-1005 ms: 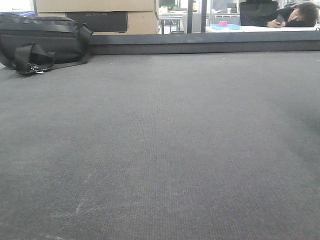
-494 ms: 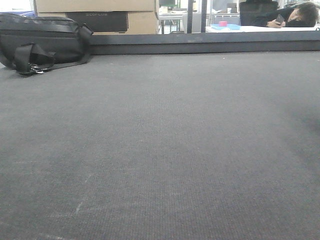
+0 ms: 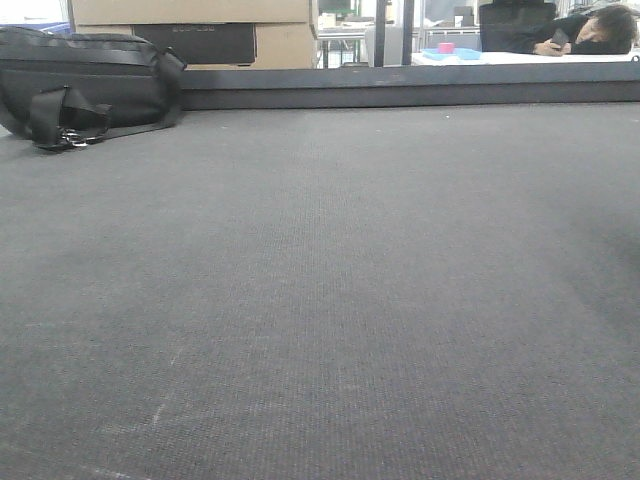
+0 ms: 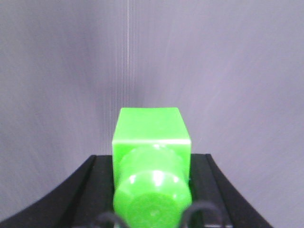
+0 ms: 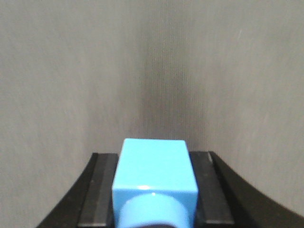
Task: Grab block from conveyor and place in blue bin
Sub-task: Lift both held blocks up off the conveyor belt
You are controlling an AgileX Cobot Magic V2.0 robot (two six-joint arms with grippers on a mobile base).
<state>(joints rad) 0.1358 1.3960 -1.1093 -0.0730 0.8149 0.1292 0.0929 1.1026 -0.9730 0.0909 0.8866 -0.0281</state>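
- Far left, at the back edge of the belt (image 3: 330, 300): black bag (image 3: 85, 85) with a strap and metal clips.
- Behind the bag: tan boxes (image 3: 190, 10), stacked, no readable print.
- Among the boxes: black case (image 3: 195, 43) with faint lettering, probably "ECOFLOW".
- Along the back: dark rail (image 3: 420, 95) closing off the belt.
- Beyond the rail, right of centre: blue tray (image 3: 460, 53) on a white table (image 3: 520, 58), something pink in it.
- Far right: person (image 3: 590, 30) in dark clothes, head down on the table.
- Belt surface: dark grey, fine weave, pale scuffs near the front left.
- Left wrist view: left gripper (image 4: 152, 159) over streaked belt crossed by a thin white line (image 4: 128, 47). Green block (image 4: 149, 126) low centre, between black fingers (image 4: 90, 185). Clamped or merely flanked, cannot tell.
- Right wrist view: right gripper (image 5: 153, 156) over plain belt with a dark shadow band. Blue block (image 5: 154, 168) low centre between the black fingers (image 5: 97, 190). Squeezed or loose, cannot tell.
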